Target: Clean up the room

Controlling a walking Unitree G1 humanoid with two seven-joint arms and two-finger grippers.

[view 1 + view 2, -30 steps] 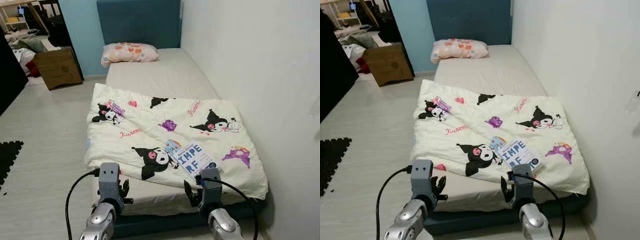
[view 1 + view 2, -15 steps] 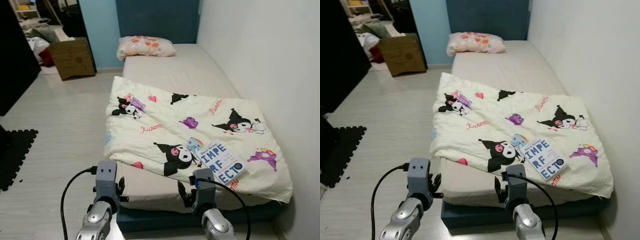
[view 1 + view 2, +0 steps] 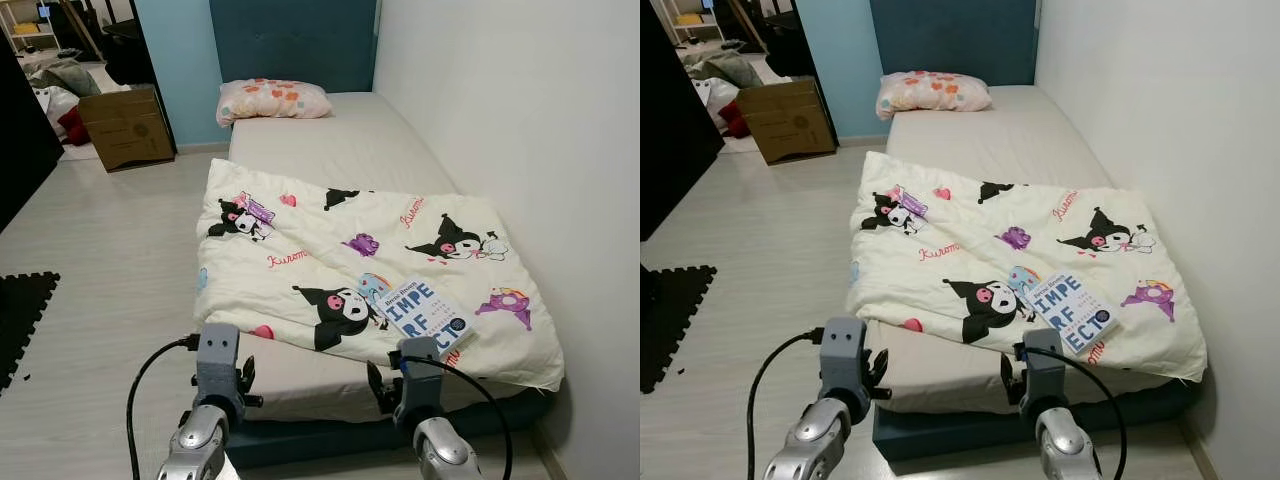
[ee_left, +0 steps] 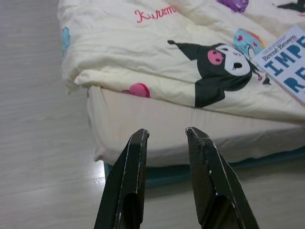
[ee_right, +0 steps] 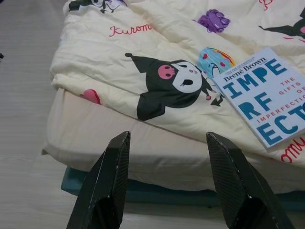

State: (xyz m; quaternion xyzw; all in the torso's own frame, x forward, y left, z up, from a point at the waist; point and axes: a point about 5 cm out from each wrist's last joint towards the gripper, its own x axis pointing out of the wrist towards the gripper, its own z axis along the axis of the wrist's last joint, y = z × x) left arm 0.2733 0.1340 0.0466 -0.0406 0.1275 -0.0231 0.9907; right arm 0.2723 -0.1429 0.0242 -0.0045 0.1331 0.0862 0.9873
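I see the book lying flat on the cartoon-print blanket, near the foot edge of the bed on my right side. My right gripper hovers short of that edge, jaws spread wide, the book ahead and slightly right of them, not touching. My left gripper is held beside it, jaws parted and empty, facing the mattress corner. A pillow rests at the headboard; a cardboard box stands on the floor.
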